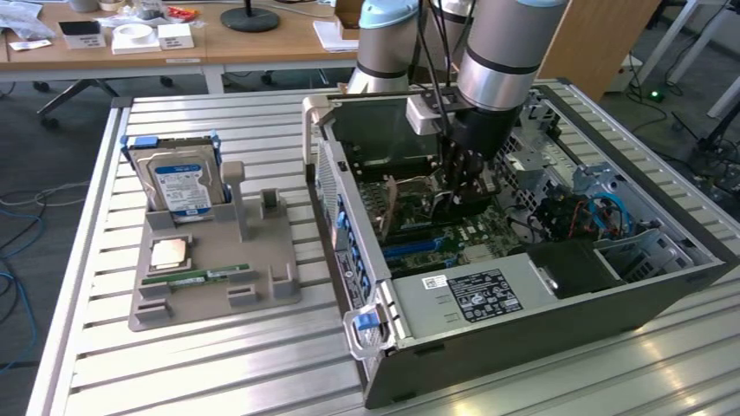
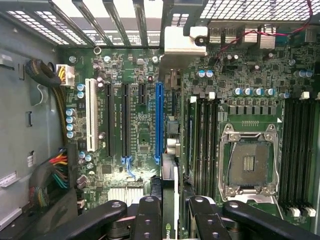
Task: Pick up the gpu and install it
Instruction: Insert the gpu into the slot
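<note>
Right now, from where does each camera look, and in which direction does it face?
Exterior view: off the arm, raised, looking down on the open computer case on the slatted table; the arm and pincer reach inside.
Wrist view: on the wrist, facing the motherboard head-on; the black pincer frames the gpu, seen edge-on.
Both share the pincer and the motherboard.

Labels on the hard drive [image 1: 179,186] and computer case [image 1: 555,329] are unreadable.

We see a hard drive [image 1: 176,184] upright in a gray holder [image 1: 199,305]; a memory stick [image 1: 204,277] lies flat there.
</note>
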Available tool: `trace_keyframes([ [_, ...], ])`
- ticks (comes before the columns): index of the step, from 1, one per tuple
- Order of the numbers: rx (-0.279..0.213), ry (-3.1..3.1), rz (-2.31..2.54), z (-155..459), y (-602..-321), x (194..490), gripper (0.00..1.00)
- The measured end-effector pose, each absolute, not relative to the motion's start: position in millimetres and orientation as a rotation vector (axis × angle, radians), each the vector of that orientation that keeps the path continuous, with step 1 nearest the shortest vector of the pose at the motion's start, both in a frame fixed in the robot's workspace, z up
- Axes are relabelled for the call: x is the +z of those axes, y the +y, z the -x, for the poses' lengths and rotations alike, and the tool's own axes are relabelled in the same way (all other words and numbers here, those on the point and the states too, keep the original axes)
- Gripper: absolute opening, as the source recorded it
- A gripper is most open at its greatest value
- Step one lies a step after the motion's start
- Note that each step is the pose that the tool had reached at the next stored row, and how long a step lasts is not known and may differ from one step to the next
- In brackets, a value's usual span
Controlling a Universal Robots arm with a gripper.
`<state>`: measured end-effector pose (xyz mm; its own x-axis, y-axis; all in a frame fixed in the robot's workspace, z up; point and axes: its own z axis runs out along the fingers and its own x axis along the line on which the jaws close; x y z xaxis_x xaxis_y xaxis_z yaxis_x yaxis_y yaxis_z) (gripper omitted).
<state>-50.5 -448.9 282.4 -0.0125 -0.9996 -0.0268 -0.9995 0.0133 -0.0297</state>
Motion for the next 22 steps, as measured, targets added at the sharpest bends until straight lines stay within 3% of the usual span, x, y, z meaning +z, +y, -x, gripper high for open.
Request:
trace_keyframes([
  [22, -0.004, 2.207, 2.179, 57.4, -451.8, 277.4, 0.26],
])
